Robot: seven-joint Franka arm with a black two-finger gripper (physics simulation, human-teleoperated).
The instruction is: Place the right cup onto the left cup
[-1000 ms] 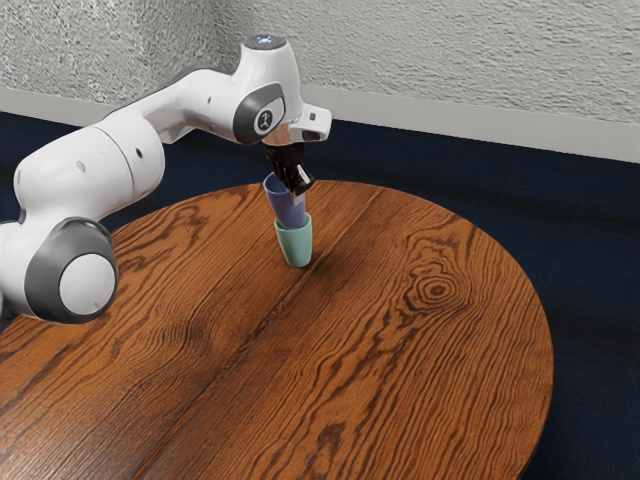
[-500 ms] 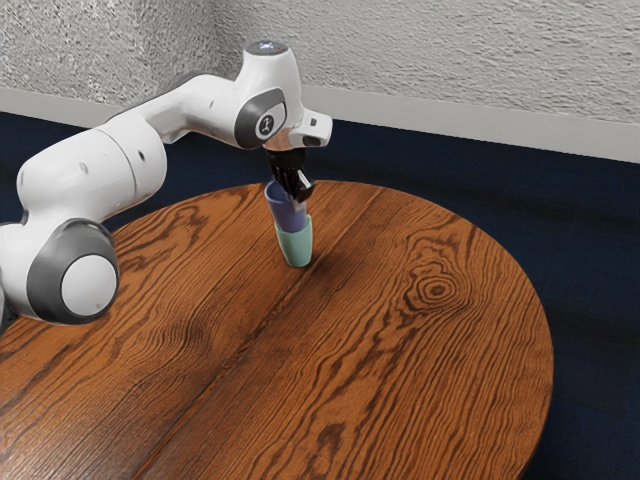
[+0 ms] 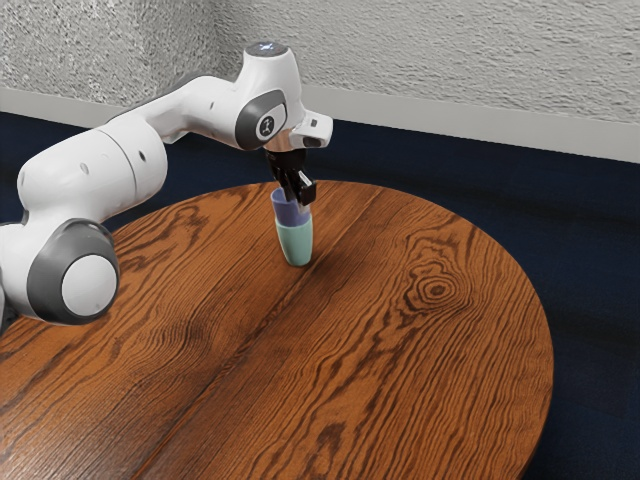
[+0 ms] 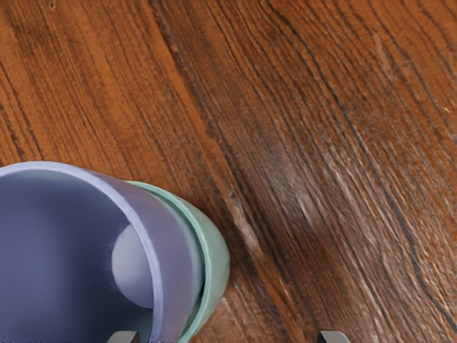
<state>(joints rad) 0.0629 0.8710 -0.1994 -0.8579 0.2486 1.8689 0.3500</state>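
While the tapered purple cup (image 3: 286, 210) nests in the smooth green cup (image 3: 296, 244), the end effector (image 3: 297, 199) gapes, released.

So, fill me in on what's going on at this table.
A robot arm is stacking two cups. The purple cup sits inside the green cup, with its upper part sticking out, and the green one stands on the wooden table. The gripper is down at the purple cup's rim with its fingers spread apart, not clamped on it.
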